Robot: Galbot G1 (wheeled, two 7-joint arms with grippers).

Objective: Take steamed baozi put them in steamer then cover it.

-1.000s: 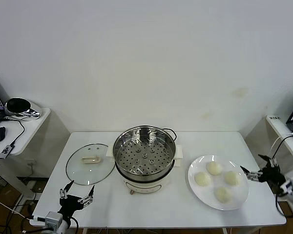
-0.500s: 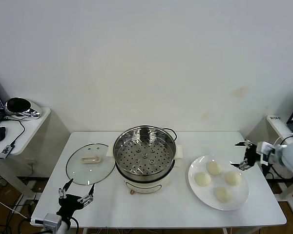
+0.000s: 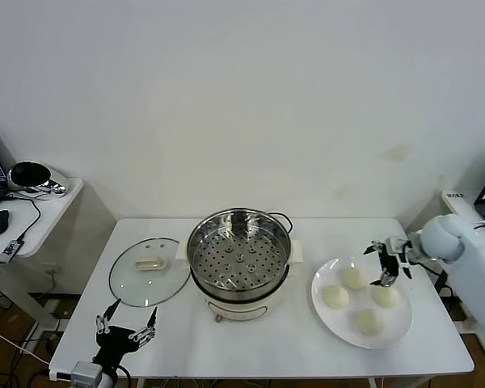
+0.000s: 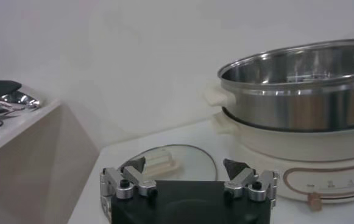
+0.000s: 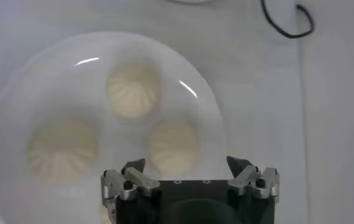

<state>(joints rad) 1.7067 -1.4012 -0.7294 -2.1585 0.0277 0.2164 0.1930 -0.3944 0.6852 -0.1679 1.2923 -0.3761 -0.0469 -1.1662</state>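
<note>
Several cream-white steamed baozi [image 3: 354, 278] lie on a white plate [image 3: 322, 314] at the table's right. My right gripper [image 3: 385, 263] hovers open over the plate's far right part, above the buns and touching none. In the right wrist view a baozi [image 5: 174, 146] lies just ahead of the open right gripper [image 5: 187, 167], with two more baozi [image 5: 133, 89] beyond it. The shiny steamer [image 3: 239, 257] stands uncovered at the table's middle with no bun in it. My left gripper [image 3: 126, 330] waits open at the table's near left edge, and its wrist view shows the steamer [image 4: 298, 85] beyond it.
A round glass lid [image 3: 149, 270] with a cream handle lies flat on the table left of the steamer, seen past the open left gripper [image 4: 184, 165] as the lid [image 4: 170, 163]. A black cord [image 5: 283, 21] loops at the steamer's back right. Side desks flank the table.
My right arm has swung in from beyond the table's right edge to above the plate, its gripper still open. The left gripper has barely shifted.
</note>
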